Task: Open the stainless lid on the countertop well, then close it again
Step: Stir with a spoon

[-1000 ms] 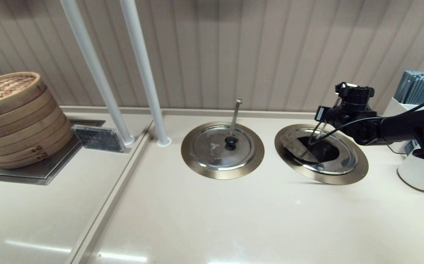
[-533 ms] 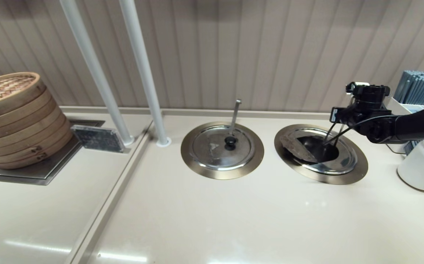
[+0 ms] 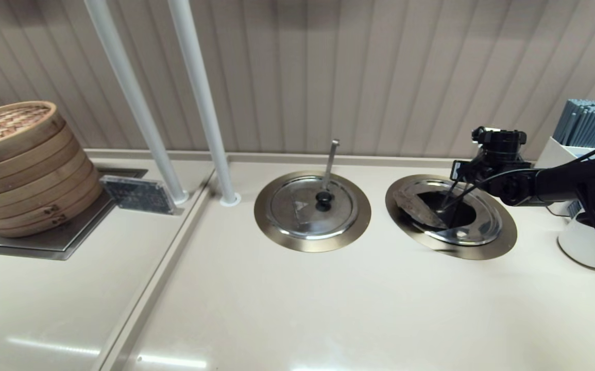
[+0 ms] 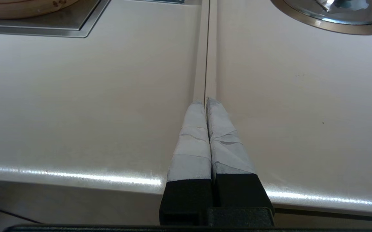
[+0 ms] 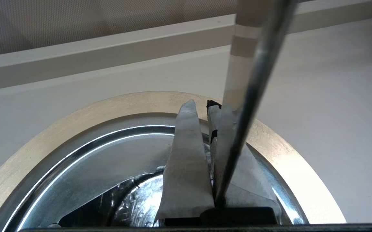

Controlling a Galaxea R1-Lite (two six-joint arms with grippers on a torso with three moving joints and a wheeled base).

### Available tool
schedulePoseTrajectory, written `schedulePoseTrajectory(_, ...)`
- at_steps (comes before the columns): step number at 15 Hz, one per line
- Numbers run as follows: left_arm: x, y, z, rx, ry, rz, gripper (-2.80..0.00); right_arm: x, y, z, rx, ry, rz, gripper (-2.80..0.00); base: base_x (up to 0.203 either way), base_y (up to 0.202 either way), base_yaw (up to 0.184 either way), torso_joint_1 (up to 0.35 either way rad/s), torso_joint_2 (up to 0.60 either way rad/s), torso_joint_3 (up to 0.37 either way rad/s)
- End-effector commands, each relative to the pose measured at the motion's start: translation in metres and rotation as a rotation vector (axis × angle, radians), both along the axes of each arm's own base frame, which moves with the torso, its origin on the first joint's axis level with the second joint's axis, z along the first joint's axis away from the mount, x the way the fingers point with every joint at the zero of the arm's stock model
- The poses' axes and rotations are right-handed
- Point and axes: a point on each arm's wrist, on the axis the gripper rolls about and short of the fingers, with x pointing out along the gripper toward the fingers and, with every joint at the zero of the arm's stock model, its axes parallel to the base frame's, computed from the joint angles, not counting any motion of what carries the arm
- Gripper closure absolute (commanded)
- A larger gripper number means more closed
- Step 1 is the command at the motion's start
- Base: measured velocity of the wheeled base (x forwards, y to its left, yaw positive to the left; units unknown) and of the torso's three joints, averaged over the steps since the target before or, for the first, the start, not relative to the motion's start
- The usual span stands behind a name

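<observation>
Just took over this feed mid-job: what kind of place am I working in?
Probably a restaurant or canteen serving counter: stacked bamboo steamers, two lidded wells sunk in the counter, a ladle handle sticking out of one, and a chopstick holder.

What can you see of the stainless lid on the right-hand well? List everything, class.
The stainless lid is a round polished steel disc seated in the countertop well, inside its bronze-toned rim. Its wedge-shaped panel is open, folded to the lid's left side, baring a dark cavity. The right gripper reaches into that opening, its fingers closed on a thin upright rod.
</observation>
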Motion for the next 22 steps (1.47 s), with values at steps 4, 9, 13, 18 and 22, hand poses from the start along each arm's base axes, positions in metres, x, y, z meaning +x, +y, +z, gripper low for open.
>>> schedulePoseTrajectory(4, 0.0, 0.0, 0.0, 0.0, 0.001, 0.001, 0.0, 0.003, 0.0, -0.004, 0.011, -0.002, -0.002, -2.8, 0.0, 0.0, 0.0, 0.0, 0.0, 0.0)
schedulePoseTrajectory(9, 0.0, 0.0, 0.0, 0.0, 0.001, 0.001, 0.0, 0.01, 0.005, -0.001, 0.053, -0.046, -0.01, -2.8, 0.0, 0.0, 0.0, 0.0, 0.0, 0.0)
schedulePoseTrajectory(13, 0.0, 0.0, 0.0, 0.0, 0.001, 0.001, 0.0, 0.01, 0.007, -0.001, 0.058, -0.05, -0.008, -2.8, 0.0, 0.0, 0.0, 0.0, 0.0, 0.0)
schedulePoseTrajectory(18, 0.0, 0.0, 0.0, 0.0, 0.0, 0.001, 0.0, -0.008, 0.003, 0.035, 0.049, -0.072, -0.024, -2.8, 0.0, 0.0, 0.0, 0.0, 0.0, 0.0)
schedulePoseTrajectory(22, 0.0, 0.0, 0.0, 0.0, 0.0, 0.001, 0.0, -0.046, 0.021, 0.074, 0.003, -0.054, 0.025, -2.8, 0.0, 0.0, 0.0, 0.0, 0.0, 0.0)
